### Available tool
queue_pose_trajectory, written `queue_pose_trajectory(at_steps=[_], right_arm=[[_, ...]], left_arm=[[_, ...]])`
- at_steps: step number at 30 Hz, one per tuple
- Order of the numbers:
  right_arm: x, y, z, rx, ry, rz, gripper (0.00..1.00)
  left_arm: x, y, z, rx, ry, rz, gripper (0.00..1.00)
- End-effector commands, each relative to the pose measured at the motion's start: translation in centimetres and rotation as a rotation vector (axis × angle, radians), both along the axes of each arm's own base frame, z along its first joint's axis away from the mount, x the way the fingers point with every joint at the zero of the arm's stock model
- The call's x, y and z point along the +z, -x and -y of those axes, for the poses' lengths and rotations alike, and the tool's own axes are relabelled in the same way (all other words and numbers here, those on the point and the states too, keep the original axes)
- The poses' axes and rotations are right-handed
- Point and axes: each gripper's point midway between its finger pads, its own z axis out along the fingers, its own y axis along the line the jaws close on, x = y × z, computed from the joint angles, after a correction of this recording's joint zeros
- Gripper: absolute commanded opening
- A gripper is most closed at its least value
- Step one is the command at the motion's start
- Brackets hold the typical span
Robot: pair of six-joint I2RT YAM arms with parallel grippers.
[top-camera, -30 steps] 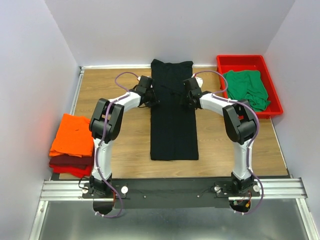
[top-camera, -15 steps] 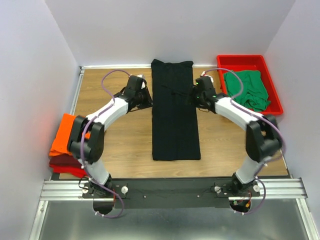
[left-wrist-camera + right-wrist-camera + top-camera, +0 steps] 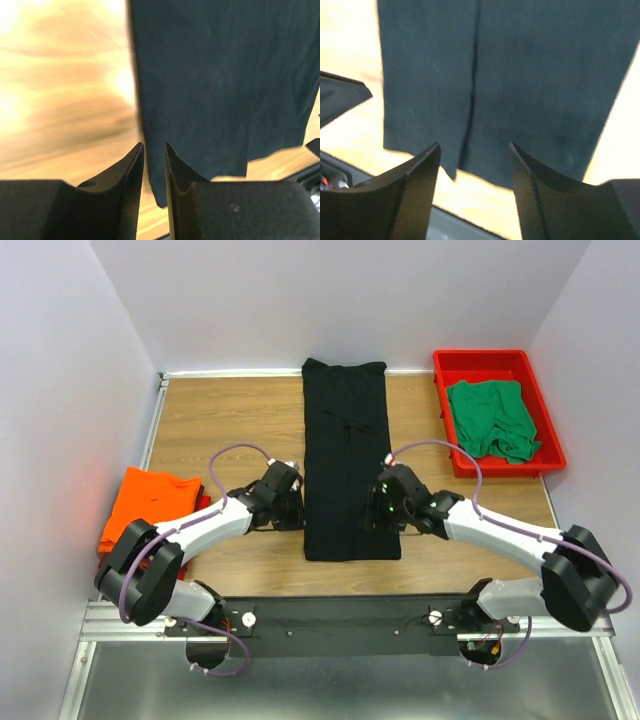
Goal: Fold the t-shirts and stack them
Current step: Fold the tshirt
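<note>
Over at the far right corner of the wooden bench [image 3: 220, 420], a rigid red plastic tray [image 3: 497, 359] holds the green t-shirt [image 3: 490, 418], crumpled into a loose heap. The black t-shirt [image 3: 345, 460] lies flat along the middle of the bench as a long narrow strip, running from the far edge almost to the near edge. The orange t-shirt [image 3: 150, 505] sits folded at the left edge. Only the top view shows the tray and the orange cloth; both wrist views show just the matte black fabric and the wood grain around it. The left tool [image 3: 290, 508] hangs at the strip's left border near its near end, and its wrist view shows the ribbed fingers [image 3: 134, 165] almost closed, a thin slit between them with nothing in it. The right tool [image 3: 380, 508] is at the strip's right border, its fingers [image 3: 427, 170] parted and empty above a lengthwise crease in the cloth.
</note>
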Motion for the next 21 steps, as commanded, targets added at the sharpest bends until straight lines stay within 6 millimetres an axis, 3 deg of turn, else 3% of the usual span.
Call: queue_pose_trajectory(at_steps=[1,3,12,15,21], right_arm=[[-1.2,3.1,2.3,-0.083,0.024,-0.073,0.61],[-1.9,4.0,3.5,-0.113,0.038,-0.087,0.57],[-2.6,5.2,6.8,-0.219,0.104,-0.088,0.57],[-3.1,5.5,7.6,-0.245,0.124,-0.089,0.57],[-4.1,6.0,8.5,-0.289,0.139,-0.105,0.57]], left_arm=[[0.3,2.5,1.5,-0.062,0.016,-0.006,0.31],[0.1,3.5,1.7,-0.077,0.013,-0.007,0.31],[-1.7,7.0,1.1,-0.121,-0.011,-0.095,0.38],[-1.5,7.0,1.1,-0.118,-0.008,-0.095,0.45],[-2.3,7.5,0.9,-0.12,-0.02,-0.116,0.47]])
